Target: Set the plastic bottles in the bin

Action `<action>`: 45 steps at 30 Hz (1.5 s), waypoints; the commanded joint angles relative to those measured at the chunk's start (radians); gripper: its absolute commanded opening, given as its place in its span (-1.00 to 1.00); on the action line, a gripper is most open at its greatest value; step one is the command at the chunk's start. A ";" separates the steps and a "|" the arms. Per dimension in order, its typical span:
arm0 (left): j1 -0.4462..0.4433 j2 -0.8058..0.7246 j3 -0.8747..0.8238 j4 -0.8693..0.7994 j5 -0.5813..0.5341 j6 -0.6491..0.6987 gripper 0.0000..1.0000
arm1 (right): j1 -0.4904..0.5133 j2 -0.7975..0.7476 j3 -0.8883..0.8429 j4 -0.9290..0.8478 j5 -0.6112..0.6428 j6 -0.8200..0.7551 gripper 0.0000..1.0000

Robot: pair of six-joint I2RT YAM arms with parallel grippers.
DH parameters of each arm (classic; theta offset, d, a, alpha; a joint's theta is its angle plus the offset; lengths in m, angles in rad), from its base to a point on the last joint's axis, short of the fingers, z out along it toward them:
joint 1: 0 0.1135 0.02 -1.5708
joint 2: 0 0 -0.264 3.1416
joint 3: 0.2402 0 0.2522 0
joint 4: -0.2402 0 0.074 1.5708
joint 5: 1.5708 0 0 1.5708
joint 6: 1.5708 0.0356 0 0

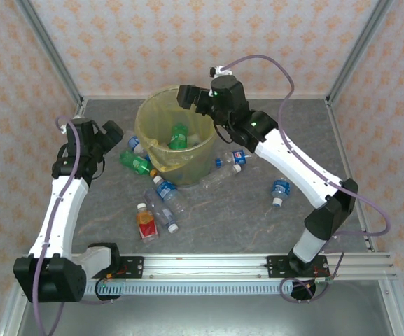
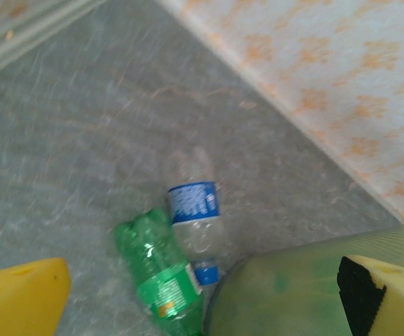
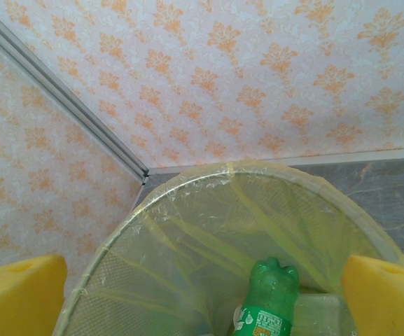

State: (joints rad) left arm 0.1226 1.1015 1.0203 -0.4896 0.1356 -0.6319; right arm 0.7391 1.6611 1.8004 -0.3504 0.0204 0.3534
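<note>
1. The right gripper [image 3: 205,269] hangs over the mouth of the bin [image 3: 187,183], fingers wide apart with nothing between them. A green bottle [image 3: 268,301] lies inside on the yellow liner, directly below.
2. Judged step: this arm's drop looks complete. It should lift straight up clear of the rim before swinging away, so that a finger does not snag the loose liner.
3. The left gripper [image 2: 205,276] hovers well above the table at the bin's left side, jaws spread and empty. Beneath it a second green bottle [image 2: 161,276] and a blue-labelled clear bottle [image 2: 194,210] lie side by side, touching.
4. A good grasp here straddles one bottle across its body. The green one lies just beside the bin wall, so the finger on that side has little room. Closing on either bottle may roll its neighbour. The left wrist view is blurred, so fine alignment cannot be judged.
5. Other bottles remain on the table [image 1: 258,231]:
   - a pair of clear bottles [image 1: 166,199] in front of the bin;
   - a red-labelled bottle [image 1: 145,224] nearer the arm bases;
   - two clear bottles [image 1: 228,161] at the bin's right side, under the right forearm;
   - a lone blue-labelled bottle [image 1: 280,190] farther right.
</note>
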 commanded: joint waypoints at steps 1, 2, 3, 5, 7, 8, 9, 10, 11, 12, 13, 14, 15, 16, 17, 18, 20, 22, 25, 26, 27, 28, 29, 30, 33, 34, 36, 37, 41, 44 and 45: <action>0.038 0.007 -0.058 -0.003 0.129 -0.064 0.98 | 0.006 -0.058 -0.022 0.028 0.048 -0.019 0.99; 0.042 0.006 -0.074 -0.009 0.135 -0.065 0.98 | 0.006 -0.062 -0.025 0.027 0.051 -0.020 0.99; 0.043 0.006 -0.089 -0.019 0.137 -0.065 0.98 | 0.006 -0.067 -0.029 0.026 0.057 -0.021 0.99; 0.044 0.002 -0.123 -0.036 0.146 -0.066 0.97 | 0.006 -0.074 -0.035 0.025 0.066 -0.023 0.99; 0.044 -0.008 -0.173 -0.037 0.173 -0.077 0.89 | 0.006 -0.079 -0.039 0.025 0.073 -0.028 0.99; 0.045 -0.015 -0.198 -0.035 0.189 -0.086 0.85 | 0.006 -0.080 -0.041 0.025 0.074 -0.028 0.99; 0.044 -0.023 -0.228 -0.029 0.205 -0.098 0.83 | 0.006 -0.080 -0.040 0.026 0.077 -0.030 0.99; 0.044 -0.036 -0.258 -0.028 0.214 -0.112 0.79 | 0.006 -0.079 -0.041 0.026 0.078 -0.032 0.99; 0.044 -0.049 -0.280 -0.028 0.222 -0.124 0.77 | 0.006 -0.078 -0.040 0.026 0.077 -0.031 0.99; 0.042 -0.065 -0.313 -0.027 0.239 -0.134 0.71 | 0.006 -0.076 -0.040 0.027 0.076 -0.033 0.99; 0.042 -0.086 -0.343 -0.029 0.251 -0.147 0.69 | 0.006 -0.075 -0.039 0.029 0.075 -0.034 0.99; 0.036 -0.106 -0.366 -0.033 0.256 -0.158 0.68 | 0.006 -0.073 -0.039 0.030 0.073 -0.036 0.99; 0.029 -0.129 -0.387 -0.040 0.257 -0.168 0.63 | 0.006 -0.072 -0.039 0.034 0.070 -0.036 0.99; 0.008 -0.147 -0.398 -0.056 0.250 -0.173 0.62 | 0.006 -0.069 -0.039 0.037 0.069 -0.036 0.99; -0.018 -0.152 -0.399 -0.083 0.231 -0.179 0.63 | 0.006 -0.068 -0.040 0.040 0.066 -0.037 0.99; -0.058 -0.156 -0.403 -0.096 0.214 -0.190 0.63 | 0.006 -0.064 -0.041 0.044 0.065 -0.037 0.99; -0.130 -0.180 -0.420 -0.102 0.187 -0.237 0.63 | 0.006 -0.058 -0.040 0.052 0.058 -0.037 0.99; -0.192 -0.220 -0.450 -0.097 0.166 -0.290 0.63 | 0.006 -0.048 -0.034 0.057 0.046 -0.033 0.99; -0.241 -0.263 -0.470 -0.144 0.115 -0.319 0.62 | 0.006 -0.037 -0.026 0.062 0.030 -0.028 0.99; -0.248 -0.276 -0.476 -0.155 0.108 -0.321 0.62 | 0.006 -0.034 -0.027 0.064 0.026 -0.027 0.99; -0.253 -0.291 -0.484 -0.166 0.107 -0.325 0.62 | 0.006 -0.032 -0.027 0.066 0.021 -0.026 0.99; -0.260 -0.305 -0.490 -0.178 0.108 -0.329 0.62 | 0.006 -0.031 -0.027 0.067 0.019 -0.025 0.99; -0.271 -0.316 -0.495 -0.186 0.109 -0.335 0.61 | 0.007 -0.029 -0.027 0.067 0.015 -0.024 0.99; -0.283 -0.330 -0.502 -0.196 0.109 -0.339 0.59 | 0.006 -0.027 -0.027 0.067 0.013 -0.022 0.99; -0.330 -0.357 -0.524 -0.217 0.120 -0.351 0.47 | 0.006 -0.025 -0.031 0.072 0.007 -0.019 0.99; -0.348 -0.365 -0.531 -0.225 0.124 -0.356 0.45 | 0.006 -0.026 -0.035 0.075 0.004 -0.017 0.99; -0.386 -0.378 -0.543 -0.246 0.118 -0.368 0.45 | 0.006 -0.025 -0.035 0.078 -0.002 -0.015 0.99; -0.408 -0.385 -0.546 -0.260 0.108 -0.372 0.45 | 0.006 -0.026 -0.035 0.076 -0.005 -0.016 0.99; -0.469 -0.399 -0.557 -0.298 0.098 -0.380 0.45 | 0.006 -0.030 -0.032 0.070 -0.004 -0.024 0.99; -0.515 -0.395 -0.563 -0.326 0.087 -0.381 0.45 | 0.006 -0.040 -0.039 0.069 0.000 -0.025 0.99; -0.532 -0.392 -0.564 -0.337 0.080 -0.381 0.45 | 0.006 -0.044 -0.043 0.068 0.000 -0.025 0.99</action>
State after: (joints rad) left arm -0.3786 0.7132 0.4736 -0.7494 0.2497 -0.9977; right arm 0.7391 1.6287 1.7702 -0.3054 0.0223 0.3355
